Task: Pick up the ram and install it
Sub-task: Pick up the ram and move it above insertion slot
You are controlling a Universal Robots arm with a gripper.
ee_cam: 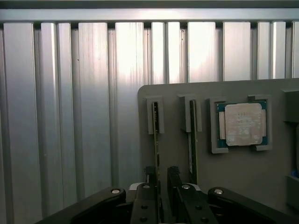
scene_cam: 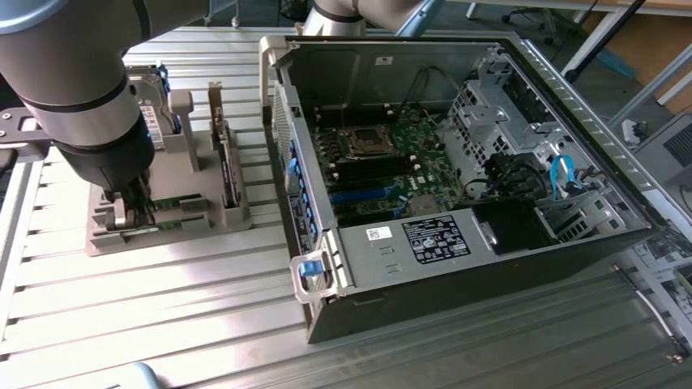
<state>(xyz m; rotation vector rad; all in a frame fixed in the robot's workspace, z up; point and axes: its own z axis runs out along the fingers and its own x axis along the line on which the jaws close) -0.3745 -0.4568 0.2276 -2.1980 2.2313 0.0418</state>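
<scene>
Two thin green ram sticks stand on edge in slots of a grey holder [ee_cam: 177,168]. The nearer ram [ee_cam: 156,140] runs down between my two black fingers [ee_cam: 174,177], and a second ram [ee_cam: 192,140] stands beside it. My gripper [ee_cam: 161,178] is open, straddling the first stick with a gap still showing on one side. In the exterior view the gripper [scene_cam: 130,212] reaches down into the holder [scene_cam: 216,223] at the exterior view's left. The open computer case [scene_cam: 454,146] lies to the right, its motherboard [scene_cam: 395,162] exposed.
A square silver CPU chip [ee_cam: 242,123] sits in its own pocket of the holder. An expansion card [scene_cam: 222,162] stands upright in the holder beside the case wall. The holder and case rest on a ribbed aluminium table [scene_cam: 162,308]. Cables and drive cages fill the case's right side.
</scene>
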